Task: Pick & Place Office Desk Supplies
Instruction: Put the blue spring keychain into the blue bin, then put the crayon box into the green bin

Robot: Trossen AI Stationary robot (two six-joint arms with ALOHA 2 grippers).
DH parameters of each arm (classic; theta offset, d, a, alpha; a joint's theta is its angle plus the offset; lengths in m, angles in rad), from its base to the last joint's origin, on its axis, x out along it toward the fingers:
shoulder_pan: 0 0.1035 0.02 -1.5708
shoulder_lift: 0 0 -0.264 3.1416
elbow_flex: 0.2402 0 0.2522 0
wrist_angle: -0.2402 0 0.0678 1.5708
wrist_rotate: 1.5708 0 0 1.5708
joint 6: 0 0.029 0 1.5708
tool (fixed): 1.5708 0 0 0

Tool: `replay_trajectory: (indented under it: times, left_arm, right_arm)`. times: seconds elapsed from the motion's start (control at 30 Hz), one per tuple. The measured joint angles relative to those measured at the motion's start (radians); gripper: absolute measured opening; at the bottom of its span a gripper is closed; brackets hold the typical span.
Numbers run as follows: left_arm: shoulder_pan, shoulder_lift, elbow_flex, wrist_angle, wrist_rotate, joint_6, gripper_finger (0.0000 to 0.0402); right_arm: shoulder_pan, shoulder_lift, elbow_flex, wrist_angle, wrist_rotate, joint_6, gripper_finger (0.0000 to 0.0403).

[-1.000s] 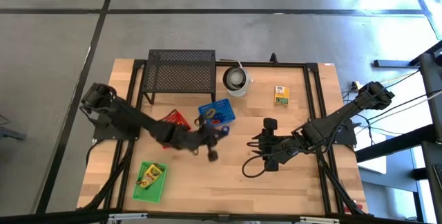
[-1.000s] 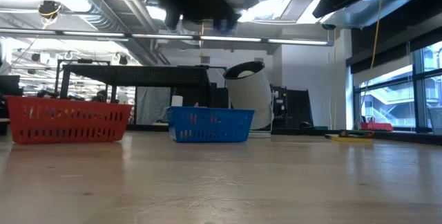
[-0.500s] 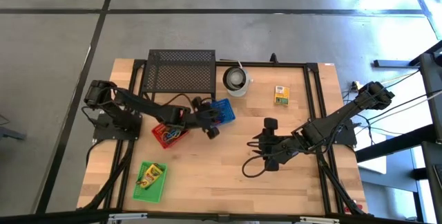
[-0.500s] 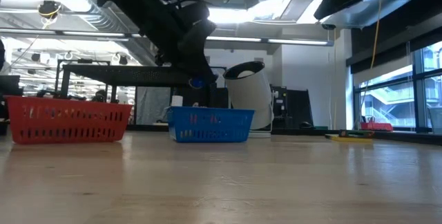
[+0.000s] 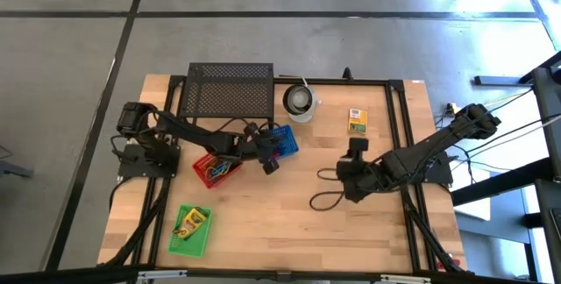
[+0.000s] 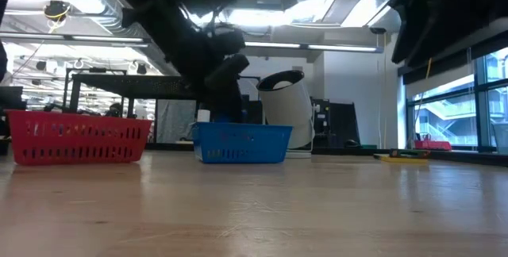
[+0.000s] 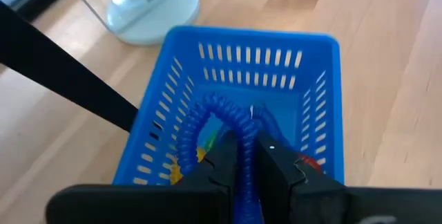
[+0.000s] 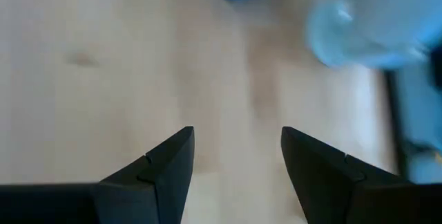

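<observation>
My left gripper (image 7: 246, 156) is over the blue basket (image 7: 235, 79), shut on a blue coiled loop (image 7: 219, 112). In the high view it sits at the basket's near-left corner (image 5: 267, 154). In the low view its fingers dip behind the basket (image 6: 240, 143). Other coloured supplies lie on the basket floor. My right gripper (image 8: 237, 156) is open above bare wood near the table's middle (image 5: 344, 174), touching nothing. A yellow-and-green box (image 5: 356, 120) lies flat near the far right, and another lies in the green basket (image 5: 191, 229). My left gripper pinches the blue coiled loop between its two fingers, with the coil (image 7: 238, 144) running up through the gap. The fingers come from above, slanting down into the blue basket. The loop arches out past the fingertips over the basket floor; whether it rests there I cannot tell.
A red basket (image 5: 215, 168) with coloured items stands left of the blue one. The black mesh stand (image 5: 228, 91) and white cup (image 5: 299, 102) are at the far edge. A black cable (image 5: 323, 200) loops in the air beside the right gripper. Bare wood spans the near middle.
My left gripper carried the blue loop from the table's middle toward the far edge and came down into the blue basket, staying shut on it. My right gripper stayed well above the table and drew back toward the right and far side.
</observation>
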Motion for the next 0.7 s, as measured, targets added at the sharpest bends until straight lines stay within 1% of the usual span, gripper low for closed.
replay_trajectory:
  times: [0.1, 0.17, 0.23, 0.43, 0.6, 0.7]
  left_arm:
    - [0.000, 0.011, 0.000, 0.000, 0.003, -0.010, 0.0029]
    - [0.000, 0.010, 0.000, 0.007, 0.002, -0.023, 0.0030]
    - [-0.001, 0.008, 0.000, 0.004, 0.002, -0.023, 0.0036]
    - [-0.003, 0.003, 0.000, 0.004, 0.002, -0.023, 0.0076]
    - [-0.003, 0.003, 0.000, 0.012, -0.010, -0.023, 0.0109]
    - [-0.003, 0.003, 0.000, 0.033, -0.010, -0.023, 0.0122]
  right_arm:
    - [-0.036, 0.000, 0.000, -0.121, 0.060, 0.077, 0.0219]
    - [-0.064, 0.000, -0.002, -0.191, 0.080, 0.138, 0.0219]
    - [-0.091, -0.001, -0.019, -0.222, 0.091, 0.183, 0.0219]
    - [-0.179, -0.001, -0.116, -0.208, 0.083, 0.209, 0.0219]
    - [-0.284, -0.001, -0.192, -0.192, 0.019, 0.257, 0.0219]
    - [-0.356, -0.001, -0.230, -0.147, -0.020, 0.235, 0.0216]
